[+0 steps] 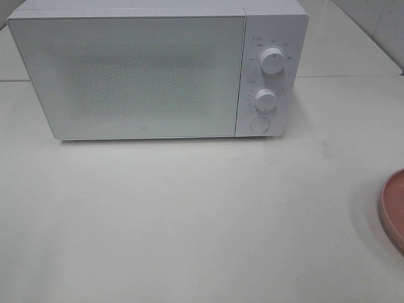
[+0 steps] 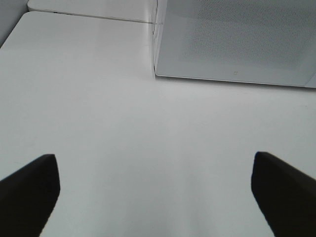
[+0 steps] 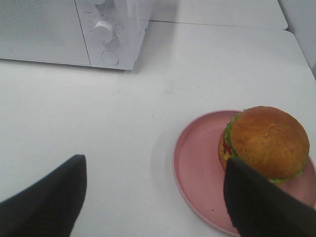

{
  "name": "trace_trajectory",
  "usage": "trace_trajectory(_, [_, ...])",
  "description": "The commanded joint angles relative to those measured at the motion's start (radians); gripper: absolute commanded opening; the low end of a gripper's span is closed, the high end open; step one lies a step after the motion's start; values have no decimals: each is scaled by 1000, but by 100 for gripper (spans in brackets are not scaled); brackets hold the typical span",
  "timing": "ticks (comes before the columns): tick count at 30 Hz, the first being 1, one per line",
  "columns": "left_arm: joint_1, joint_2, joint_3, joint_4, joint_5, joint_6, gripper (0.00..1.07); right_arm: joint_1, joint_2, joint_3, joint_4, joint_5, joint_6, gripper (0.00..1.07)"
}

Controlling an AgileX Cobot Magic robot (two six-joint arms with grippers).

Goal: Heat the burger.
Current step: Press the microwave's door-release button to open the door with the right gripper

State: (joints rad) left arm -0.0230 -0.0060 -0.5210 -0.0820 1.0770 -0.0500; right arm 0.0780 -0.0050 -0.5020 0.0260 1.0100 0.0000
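The burger [image 3: 265, 142], with a golden-brown bun and a green lettuce frill, sits on a round pink plate [image 3: 197, 173] in the right wrist view. My right gripper [image 3: 154, 195] is open and empty, short of the plate, with one finger [image 3: 252, 202] over the plate's near edge. In the exterior high view only the plate's edge [image 1: 392, 211] shows at the far right; the burger is out of view there. The white microwave [image 1: 158, 69] stands at the back with its door shut. My left gripper [image 2: 155, 190] is open and empty above bare table, facing the microwave [image 2: 237, 39].
The microwave has two knobs [image 1: 271, 61] [image 1: 266, 100] and a round button [image 1: 259, 124] on its right panel. The white table [image 1: 189, 221] stretches in front of it. A table seam runs behind the microwave.
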Motion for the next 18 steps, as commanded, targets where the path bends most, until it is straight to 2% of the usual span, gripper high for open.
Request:
trace_trajectory(1, [0, -21, 3, -5, -10, 3, 98, -4, -26, 3, 1, -17, 0, 75])
trace_trajectory(18, [0, -21, 3, -5, -10, 3, 98, -4, -26, -3, 1, -22, 9, 75])
